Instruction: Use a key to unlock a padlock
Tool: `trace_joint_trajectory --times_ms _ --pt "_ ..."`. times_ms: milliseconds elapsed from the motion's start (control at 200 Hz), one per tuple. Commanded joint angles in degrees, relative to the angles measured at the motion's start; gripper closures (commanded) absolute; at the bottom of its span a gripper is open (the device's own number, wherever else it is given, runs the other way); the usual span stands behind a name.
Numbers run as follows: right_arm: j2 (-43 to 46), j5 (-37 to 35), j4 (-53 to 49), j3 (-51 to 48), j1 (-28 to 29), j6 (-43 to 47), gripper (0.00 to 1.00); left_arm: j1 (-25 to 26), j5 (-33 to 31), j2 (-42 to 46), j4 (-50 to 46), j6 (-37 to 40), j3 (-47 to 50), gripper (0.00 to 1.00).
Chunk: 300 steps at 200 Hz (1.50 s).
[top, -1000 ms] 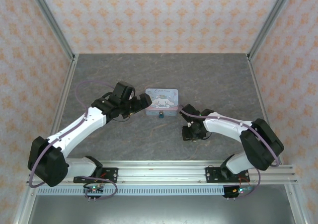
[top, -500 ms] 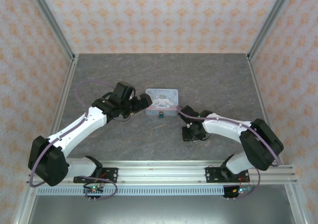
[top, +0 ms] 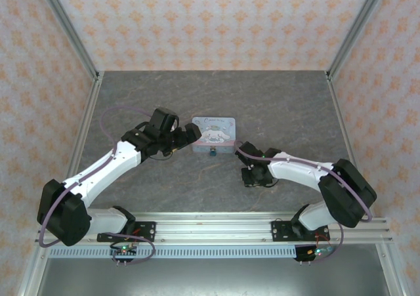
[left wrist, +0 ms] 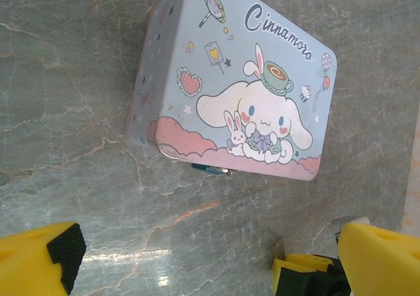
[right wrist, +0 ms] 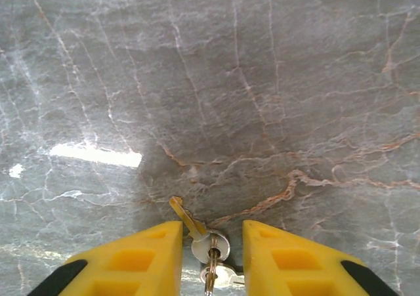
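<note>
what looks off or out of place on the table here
Nothing stands out: the tin sits flat, the padlock sits at its front edge, and the keys lie on the table inside the right claw.

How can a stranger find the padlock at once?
Find the pastel-blue cartoon-printed rectangular tin on the grey marbled table. Against its near side sits a tiny dark blue-green padlock, far smaller and darker than the tin.

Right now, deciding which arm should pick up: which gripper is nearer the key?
Right. The right gripper straddles the key on the table; the left gripper hovers open beside the tin.
</note>
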<state>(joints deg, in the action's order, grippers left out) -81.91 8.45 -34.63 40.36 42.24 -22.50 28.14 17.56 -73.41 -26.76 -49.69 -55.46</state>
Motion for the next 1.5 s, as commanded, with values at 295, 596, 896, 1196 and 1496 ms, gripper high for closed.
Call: trace_joint_trajectory --times_ms 295,596,896,1196,1496 --pt "-0.35 2.58 1.03 -3.71 0.92 -2.17 0.87 0.51 0.12 -1.3 1.54 -1.01 -0.32 0.0" --pt "-0.22 3.55 2.77 -3.62 0.89 -2.82 1.0 0.51 -0.17 -1.76 2.02 -1.08 0.24 0.0" --pt "4.2 3.91 5.07 -1.19 0.92 -5.28 1.0 0.72 -0.01 -2.93 2.15 -1.08 0.96 0.0" --pt "4.5 5.06 7.56 0.79 0.92 -6.04 1.0 1.83 -10.42 3.01 7.09 -5.34 7.52 0.0" --pt "1.23 6.41 9.49 -0.11 0.92 -5.49 1.0 1.83 -5.06 -2.47 2.84 -3.94 3.85 0.0"
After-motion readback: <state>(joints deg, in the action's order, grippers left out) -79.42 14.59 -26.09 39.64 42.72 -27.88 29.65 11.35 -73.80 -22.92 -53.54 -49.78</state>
